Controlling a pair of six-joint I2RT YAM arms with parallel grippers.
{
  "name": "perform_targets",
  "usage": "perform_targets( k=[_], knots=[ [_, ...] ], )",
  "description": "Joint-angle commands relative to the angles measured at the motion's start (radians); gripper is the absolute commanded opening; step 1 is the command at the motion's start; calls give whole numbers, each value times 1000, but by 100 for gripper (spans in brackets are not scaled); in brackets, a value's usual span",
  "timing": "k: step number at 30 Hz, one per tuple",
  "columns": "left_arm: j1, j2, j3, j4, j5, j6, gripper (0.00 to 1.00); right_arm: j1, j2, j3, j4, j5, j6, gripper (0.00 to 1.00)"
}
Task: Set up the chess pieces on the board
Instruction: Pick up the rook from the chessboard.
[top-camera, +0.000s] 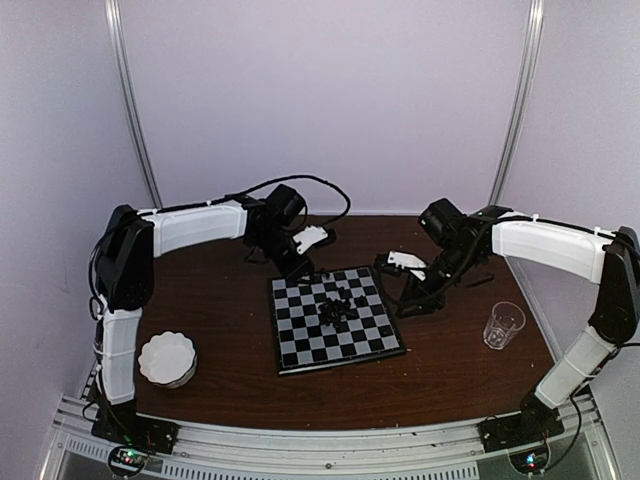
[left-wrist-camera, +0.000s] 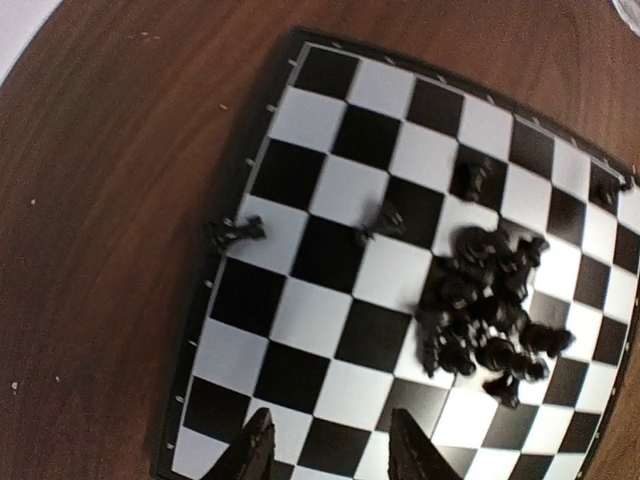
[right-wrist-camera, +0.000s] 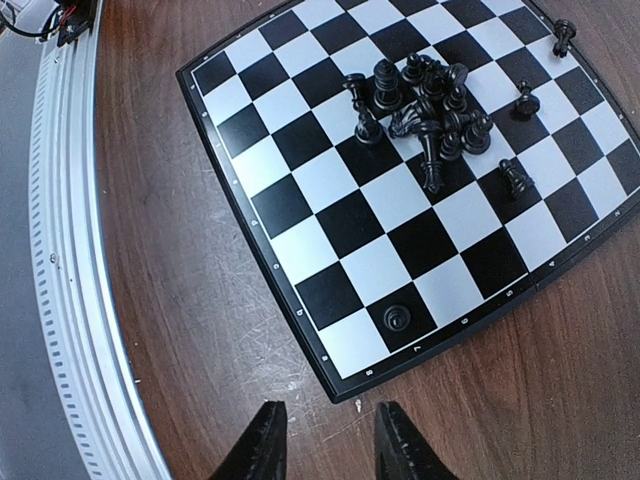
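The board lies flat in the middle of the brown table. A heap of tiny black chess pieces sits near its centre, most of them tumbled together. A few single pieces stand apart: one at the board's edge, one two squares in from it, and one on a black square near a corner. My left gripper hovers open over the board's far left corner, with nothing between its fingers. My right gripper is open over bare wood just off the board's right corner.
A round white scalloped dish sits at the near left of the table. A clear glass stands to the right of the board. A metal rail runs along the table's edge.
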Motion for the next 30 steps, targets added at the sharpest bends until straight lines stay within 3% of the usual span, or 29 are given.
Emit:
perform_targets(
  k=[1, 12, 23, 30],
  knots=[
    [12, 81, 116, 87, -4, -182, 42, -12, -28, -12, 18, -2, -4, 32],
    [12, 283, 338, 175, -143, -468, 42, -22, -12, -13, 27, 7, -4, 31],
    [12, 363, 404, 159, -86, -460, 22, -31, -13, -26, 35, 10, -4, 31],
    [12, 347, 390, 95, -73, -405, 18, -34, -16, -27, 37, 11, -4, 31]
  ],
)
